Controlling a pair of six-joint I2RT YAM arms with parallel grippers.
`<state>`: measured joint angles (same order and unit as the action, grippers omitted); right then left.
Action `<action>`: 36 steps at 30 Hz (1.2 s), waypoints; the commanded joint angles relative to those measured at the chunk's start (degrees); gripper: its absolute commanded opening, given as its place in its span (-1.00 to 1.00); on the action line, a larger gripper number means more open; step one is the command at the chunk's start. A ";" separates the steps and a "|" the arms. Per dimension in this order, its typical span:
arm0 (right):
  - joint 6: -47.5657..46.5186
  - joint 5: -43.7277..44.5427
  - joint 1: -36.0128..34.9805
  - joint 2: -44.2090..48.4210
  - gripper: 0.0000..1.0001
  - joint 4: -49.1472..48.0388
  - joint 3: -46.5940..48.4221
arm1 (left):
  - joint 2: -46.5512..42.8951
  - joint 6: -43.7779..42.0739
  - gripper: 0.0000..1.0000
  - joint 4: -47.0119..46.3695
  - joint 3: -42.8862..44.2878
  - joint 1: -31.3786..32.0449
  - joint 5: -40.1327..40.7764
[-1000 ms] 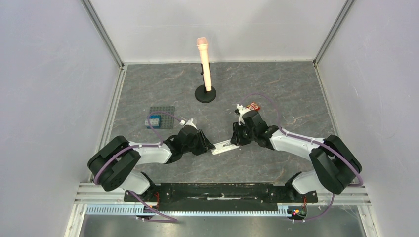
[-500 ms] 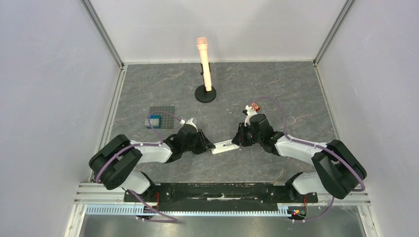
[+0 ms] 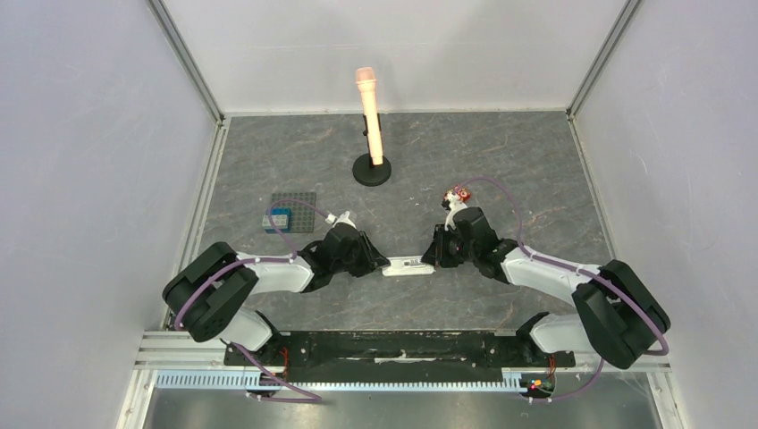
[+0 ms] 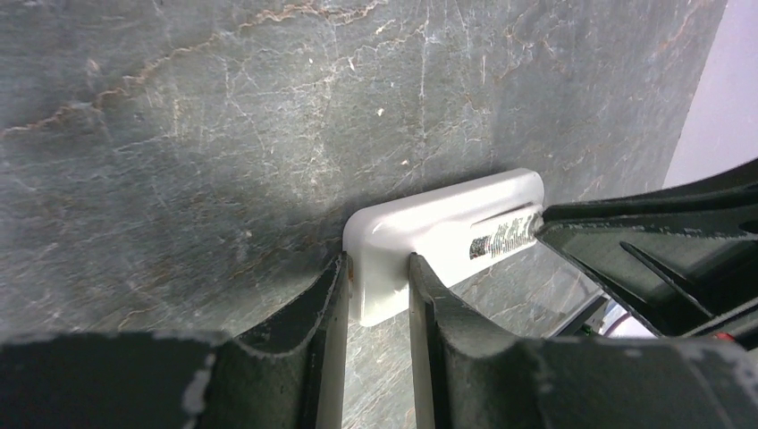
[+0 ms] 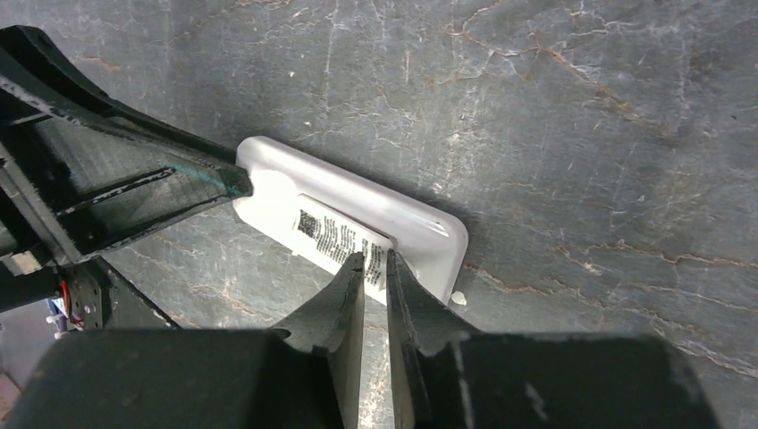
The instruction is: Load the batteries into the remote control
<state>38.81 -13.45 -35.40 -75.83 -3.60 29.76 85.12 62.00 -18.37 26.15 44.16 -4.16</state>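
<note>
The remote control (image 3: pixel 407 265) is a slim white handset lying back-up on the stone table between my two arms. Its printed label (image 5: pixel 344 239) faces up. My left gripper (image 3: pixel 380 262) is shut on the remote's left end, and the white end sits between both fingers (image 4: pixel 377 264). My right gripper (image 3: pixel 433 259) is at the other end. Its jaws stand almost together with only a thin slit, and their tips (image 5: pixel 375 259) rest over the label with nothing between them. The batteries are out of view.
A grey studded plate (image 3: pixel 299 204) with a blue brick (image 3: pixel 280 217) lies at the left. A pink microphone-shaped object on a black stand (image 3: pixel 370 116) stands at the back. A small red block (image 3: pixel 461 192) lies behind my right wrist. A white crumb (image 5: pixel 457 297) lies beside the remote.
My right gripper has narrowed its jaws and shifted right along the remote. The remote has swung from slanted to nearly level. The left gripper has kept its hold.
</note>
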 commanded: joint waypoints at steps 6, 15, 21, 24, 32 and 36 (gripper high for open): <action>3.75 -12.07 -3.66 3.38 -0.71 -4.97 3.80 | 3.26 1.45 -0.81 6.51 0.57 1.28 5.92; 4.13 -7.50 -3.62 3.77 -0.71 -0.41 3.10 | 2.25 1.49 -0.82 7.03 0.30 1.28 6.56; 12.02 -7.40 -3.63 2.32 -0.70 1.25 1.45 | 2.07 1.62 -0.83 7.03 0.07 1.28 6.66; 17.01 -8.56 -3.54 1.11 -0.71 1.90 0.45 | 1.77 1.65 -0.82 7.03 -0.04 1.28 6.78; 24.02 -8.21 -2.92 3.45 -0.71 1.69 -1.85 | 1.61 1.72 -0.83 7.03 -0.19 1.28 6.71; 27.53 -8.85 -2.50 5.01 -0.71 -0.05 -2.71 | 1.67 1.72 -0.83 6.87 -0.39 1.28 6.67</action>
<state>59.48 -15.59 -36.69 -73.19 1.30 27.46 84.60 62.26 -18.15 26.74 44.75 1.56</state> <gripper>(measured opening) 0.148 0.312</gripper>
